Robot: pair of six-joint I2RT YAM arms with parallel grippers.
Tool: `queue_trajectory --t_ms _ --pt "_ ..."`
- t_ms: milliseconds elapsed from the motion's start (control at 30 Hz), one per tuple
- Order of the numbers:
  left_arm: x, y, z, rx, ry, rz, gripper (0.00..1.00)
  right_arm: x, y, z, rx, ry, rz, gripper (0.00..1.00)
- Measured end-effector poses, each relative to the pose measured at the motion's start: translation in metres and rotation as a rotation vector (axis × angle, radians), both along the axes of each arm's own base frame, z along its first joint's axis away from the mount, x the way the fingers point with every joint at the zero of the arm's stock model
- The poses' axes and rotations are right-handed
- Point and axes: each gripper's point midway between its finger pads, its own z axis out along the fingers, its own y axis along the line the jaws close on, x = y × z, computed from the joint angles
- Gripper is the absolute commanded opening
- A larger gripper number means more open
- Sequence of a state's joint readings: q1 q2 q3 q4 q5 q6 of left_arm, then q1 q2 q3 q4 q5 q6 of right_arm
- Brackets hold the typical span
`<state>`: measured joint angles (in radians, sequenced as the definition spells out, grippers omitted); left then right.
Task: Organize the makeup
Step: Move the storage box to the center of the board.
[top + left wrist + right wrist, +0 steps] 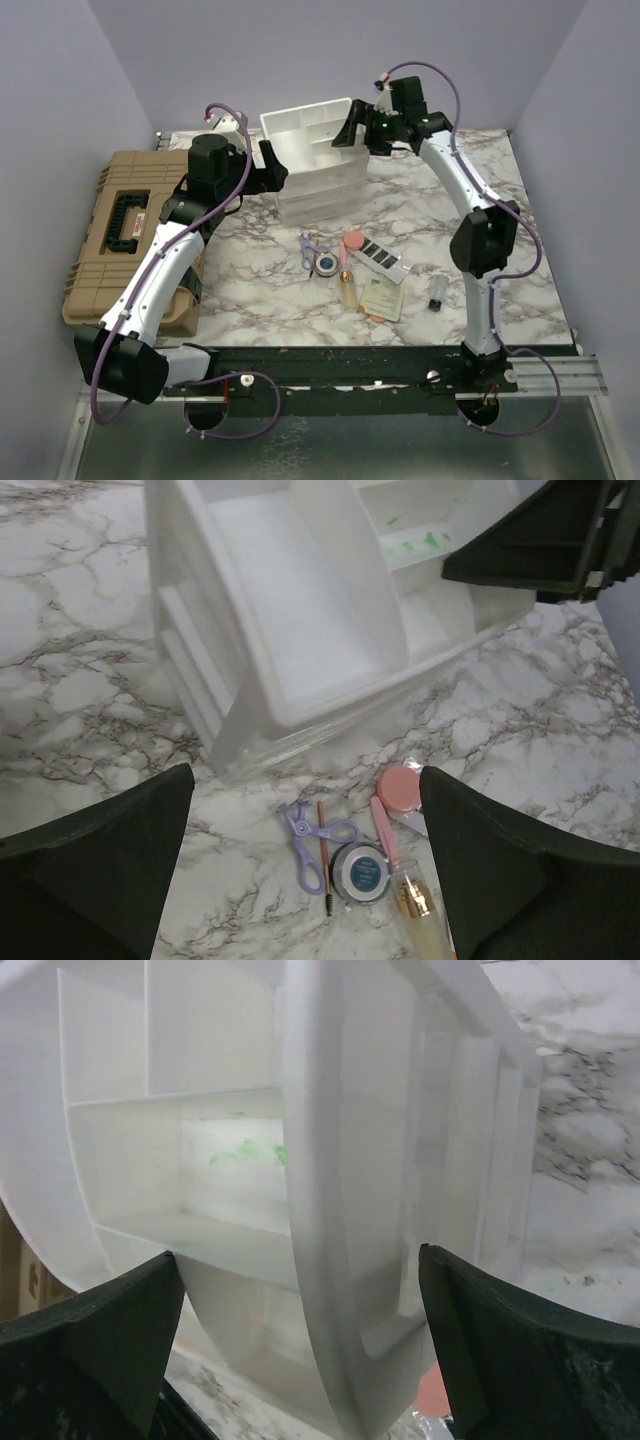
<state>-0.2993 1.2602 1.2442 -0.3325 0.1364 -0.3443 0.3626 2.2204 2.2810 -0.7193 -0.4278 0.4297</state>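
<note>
The makeup lies loose mid-table in the top view: round blue compact (326,264), pink round puff (352,243), makeup brush (348,290), black strip palette (378,255), cream sachet (382,298) and tiny dark vial (437,292). The left wrist view shows the compact (360,872), puff (399,787) and makeup brush. My left gripper (272,170) (305,772) is open and empty beside the white organizer's (310,160) left side. My right gripper (352,130) (297,1253) is open, its jaws straddling the organizer's right wall (320,1160) without touching it.
A purple lash curler (310,840) and a thin brow brush (324,855) lie with the makeup. The big tan hard case (130,225) sits at the table's left edge, under my left arm. Purple walls enclose the marble table (520,200).
</note>
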Motion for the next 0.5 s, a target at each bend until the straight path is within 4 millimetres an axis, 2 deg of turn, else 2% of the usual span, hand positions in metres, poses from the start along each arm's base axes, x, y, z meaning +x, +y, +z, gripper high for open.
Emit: queue_trajectory --t_ms 133,233,300,400,500 --pt "0.004 0.012 -0.001 0.013 0.002 0.038 0.99 0.006 -0.043 0.017 0.055 -0.014 -0.143 1.00" --pt "0.007 0.018 0.003 0.013 -0.006 0.055 0.99 0.003 -0.069 0.043 0.111 -0.068 -0.214 1.00" --pt "0.010 0.021 0.009 0.010 -0.014 0.064 0.99 0.002 -0.071 0.060 0.147 -0.108 -0.221 1.00" --pt "0.017 0.023 0.019 0.003 -0.032 0.070 0.99 0.007 -0.058 0.080 0.183 -0.146 -0.183 1.00" --pt "0.024 0.025 0.023 -0.006 -0.035 0.065 0.99 0.012 -0.048 0.079 0.198 -0.151 -0.150 1.00"
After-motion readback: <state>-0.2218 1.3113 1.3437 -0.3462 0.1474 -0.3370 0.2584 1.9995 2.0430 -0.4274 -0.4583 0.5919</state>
